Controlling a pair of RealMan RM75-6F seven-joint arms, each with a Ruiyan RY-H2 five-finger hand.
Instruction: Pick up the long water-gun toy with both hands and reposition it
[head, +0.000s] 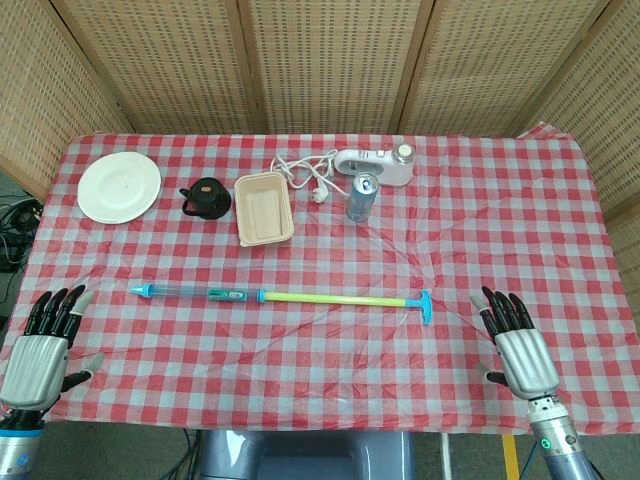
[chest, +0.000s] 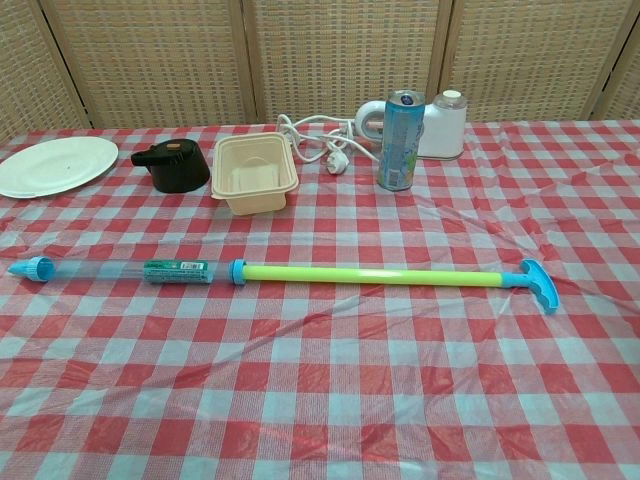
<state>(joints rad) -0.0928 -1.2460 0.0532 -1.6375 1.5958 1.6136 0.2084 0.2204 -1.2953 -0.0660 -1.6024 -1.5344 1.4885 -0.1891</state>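
Observation:
The long water-gun toy (head: 285, 296) lies flat across the middle of the checked table, with a clear blue-capped barrel at the left, a yellow-green rod and a blue T-handle (head: 425, 305) at the right. The chest view shows the water-gun toy (chest: 300, 273) whole and untouched. My left hand (head: 45, 345) hovers at the table's front left corner, fingers apart, holding nothing. My right hand (head: 515, 340) is at the front right, fingers apart and empty, a little right of the handle. Neither hand appears in the chest view.
Behind the toy stand a white plate (head: 119, 187), a black lid-like pot (head: 206, 197), a beige food box (head: 263, 208), a drink can (head: 362, 196) and a white appliance (head: 375, 166) with its cord. Wicker screens close off the back.

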